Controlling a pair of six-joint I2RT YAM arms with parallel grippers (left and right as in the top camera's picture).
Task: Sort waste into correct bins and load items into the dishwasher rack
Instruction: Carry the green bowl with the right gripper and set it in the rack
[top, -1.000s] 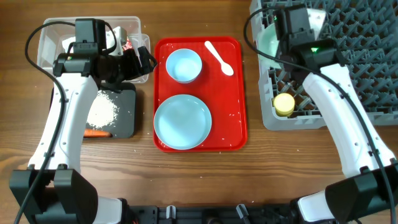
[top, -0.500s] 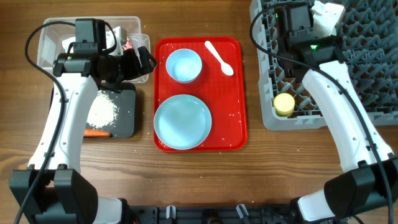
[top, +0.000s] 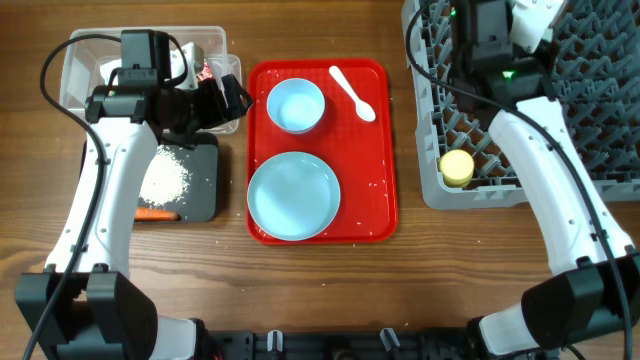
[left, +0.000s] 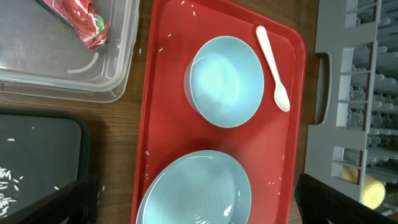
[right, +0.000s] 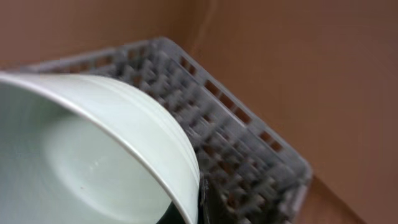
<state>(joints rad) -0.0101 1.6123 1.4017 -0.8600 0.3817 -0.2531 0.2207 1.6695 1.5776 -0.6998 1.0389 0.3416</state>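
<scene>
Seen from overhead, the dishwasher rack (top: 600, 120) runs off the top and right edges. The pale bowl (top: 535, 15) at the right gripper (top: 515, 25) is hidden beneath it, and the left arm (top: 110, 190) covers part of the clear tub (top: 90, 70) and one end of the carrot (top: 158, 213). In the right wrist view that bowl, cut off at left and bottom, partly hides the jaws. In the left wrist view the plate (left: 193, 186) and black tray (left: 37, 162) are cropped, the yellow cup (left: 367, 186) is partly behind the rack, and the fingers (left: 78, 202) of the left gripper (top: 238, 98) are dark blurs.

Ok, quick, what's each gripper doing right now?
Left gripper: open, holding nothing.
Right gripper: shut on a small pale bowl, raised above the dishwasher rack.
</scene>
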